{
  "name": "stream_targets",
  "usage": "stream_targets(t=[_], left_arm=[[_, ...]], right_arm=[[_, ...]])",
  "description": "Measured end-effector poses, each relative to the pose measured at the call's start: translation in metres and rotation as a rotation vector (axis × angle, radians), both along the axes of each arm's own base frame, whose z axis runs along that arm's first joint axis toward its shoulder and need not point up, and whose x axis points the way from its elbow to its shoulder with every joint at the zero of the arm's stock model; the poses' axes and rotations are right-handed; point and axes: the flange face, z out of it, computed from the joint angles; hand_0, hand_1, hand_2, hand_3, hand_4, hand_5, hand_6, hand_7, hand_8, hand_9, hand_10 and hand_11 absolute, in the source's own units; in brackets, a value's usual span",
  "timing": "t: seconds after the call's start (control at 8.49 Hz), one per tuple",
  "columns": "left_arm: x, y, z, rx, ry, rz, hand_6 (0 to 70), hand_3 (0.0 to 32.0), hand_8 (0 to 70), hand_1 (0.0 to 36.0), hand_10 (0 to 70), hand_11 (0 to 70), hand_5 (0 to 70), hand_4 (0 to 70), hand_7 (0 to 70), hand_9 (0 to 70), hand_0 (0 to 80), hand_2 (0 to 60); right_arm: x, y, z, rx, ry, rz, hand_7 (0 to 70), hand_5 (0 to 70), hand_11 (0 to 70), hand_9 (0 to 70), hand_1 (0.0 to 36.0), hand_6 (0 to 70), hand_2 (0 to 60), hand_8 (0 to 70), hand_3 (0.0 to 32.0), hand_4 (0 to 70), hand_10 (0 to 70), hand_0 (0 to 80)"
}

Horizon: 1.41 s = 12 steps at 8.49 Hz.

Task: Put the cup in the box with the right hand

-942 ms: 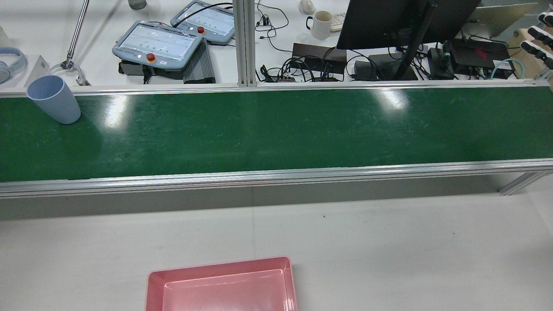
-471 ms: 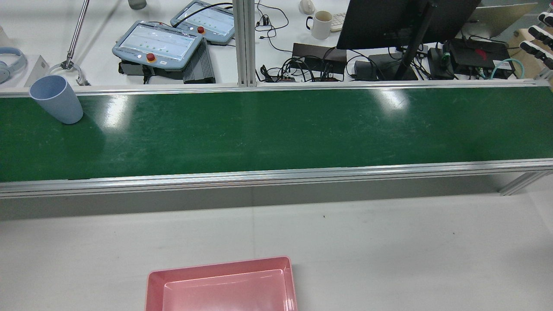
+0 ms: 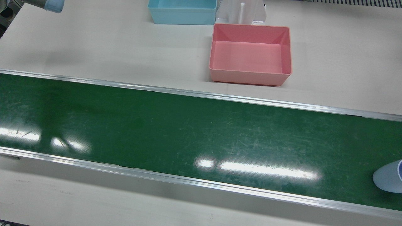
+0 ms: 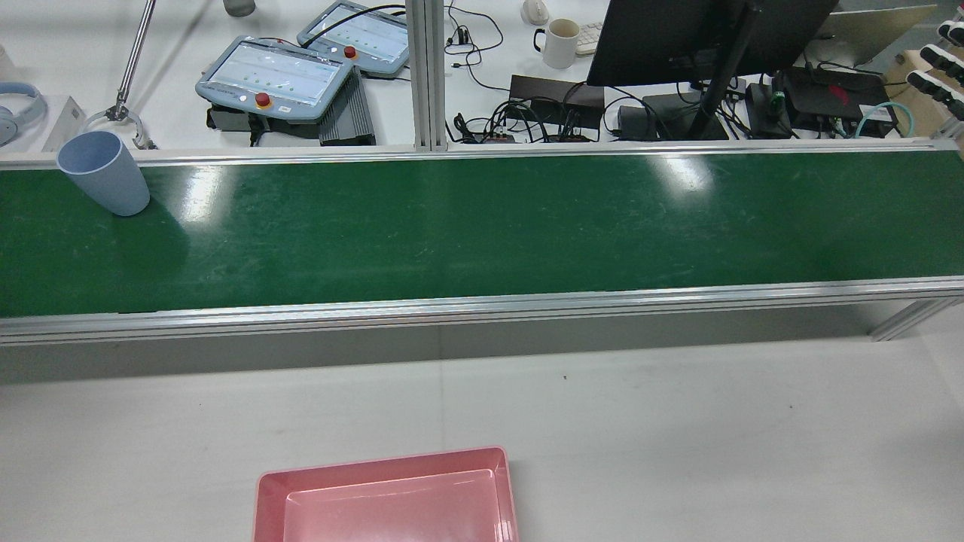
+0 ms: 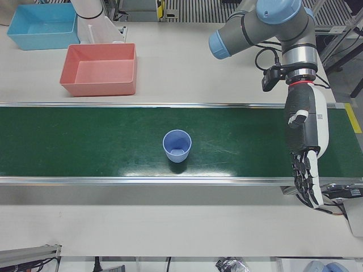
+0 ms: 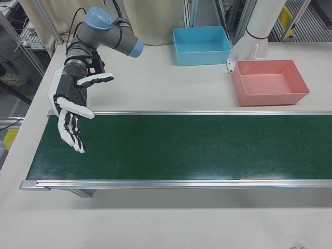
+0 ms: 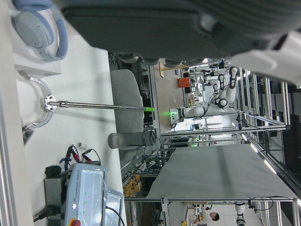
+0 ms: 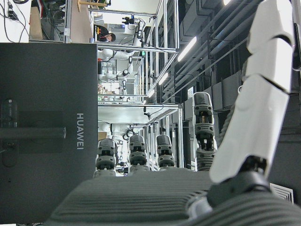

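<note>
A pale blue cup (image 4: 104, 173) stands upright on the green conveyor belt (image 4: 482, 226), at the far left end in the rear view; it also shows as the cup (image 5: 177, 146) and cup (image 3: 389, 180). The pink box (image 4: 384, 500) sits empty on the white table, seen too as the box (image 3: 248, 53) and box (image 6: 270, 83). My right hand (image 6: 72, 111) hangs open over the opposite end of the belt, far from the cup, fingers spread and pointing level. My left hand (image 5: 305, 148) is open as well, above the belt's end beyond the cup, holding nothing.
A light blue box (image 3: 182, 12) stands beside the pink one near the arm pedestal (image 6: 257, 26). Behind the belt in the rear view lie teach pendants (image 4: 275, 75), a monitor (image 4: 678, 38), cables and a white mug (image 4: 559, 41).
The cup has drifted a little to the right along the belt in the rear view. Nothing else has moved.
</note>
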Motion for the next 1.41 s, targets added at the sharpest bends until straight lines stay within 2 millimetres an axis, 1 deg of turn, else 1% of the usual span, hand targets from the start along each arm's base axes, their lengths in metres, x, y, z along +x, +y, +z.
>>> stream_targets(t=[0.12,0.94,1.41], left_arm=[[0.0,0.0,0.0,0.0,0.0,0.0,0.0,0.0,0.0,0.0,0.0,0.0,0.0,0.0,0.0,0.0,0.0,0.0],[0.0,0.0,-0.0002,0.001,0.0,0.0,0.0,0.0,0.0,0.0,0.0,0.0,0.0,0.0,0.0,0.0,0.0,0.0],[0.0,0.0,0.0,0.0,0.0,0.0,0.0,0.0,0.0,0.0,0.0,0.0,0.0,0.0,0.0,0.0,0.0,0.0]], right_arm=[[0.0,0.0,0.0001,0.0,0.0,0.0,20.8,6.1,13.3,13.4,17.2,4.0,9.8,10.7,11.6,21.4,8.4,50.9],[0.0,0.0,0.0008,-0.002,0.0,0.0,21.1,6.0,13.7,13.6,17.0,4.1,10.2,10.9,11.6,22.3,8.7,50.8],[0.0,0.0,0.0007,-0.001,0.0,0.0,21.4,6.0,13.8,13.9,16.9,4.2,10.7,11.0,10.8,23.1,8.8,50.7]])
